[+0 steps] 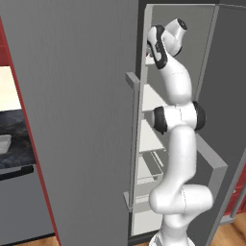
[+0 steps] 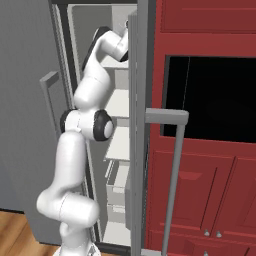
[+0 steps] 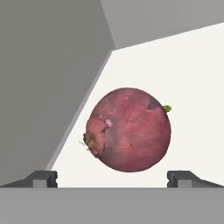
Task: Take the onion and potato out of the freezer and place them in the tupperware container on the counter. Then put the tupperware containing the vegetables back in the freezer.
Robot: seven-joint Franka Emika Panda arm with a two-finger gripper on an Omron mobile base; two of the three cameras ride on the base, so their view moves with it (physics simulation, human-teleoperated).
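arm reaching high into the freezer (image 1: pixel 86 120) and the tool (image 3: pixel 112 177) is spread wide, tips either side of the red onion (image 3: pixel 129 130) on a pale shelf (image 3: pixel 188 74), lined up to close on it, nothing gripped yet.

The left base view looks forward from behind the arm's left, close to the freezer (image 1: pixel 86 120), with a strip of counter (image 1: pixel 14 139) at its left edge. The right base view faces the same open freezer (image 2: pixel 30 100) from the arm's right, so both share the pale shelves. The hand view sits very near the onion (image 3: pixel 129 130) on a white shelf.
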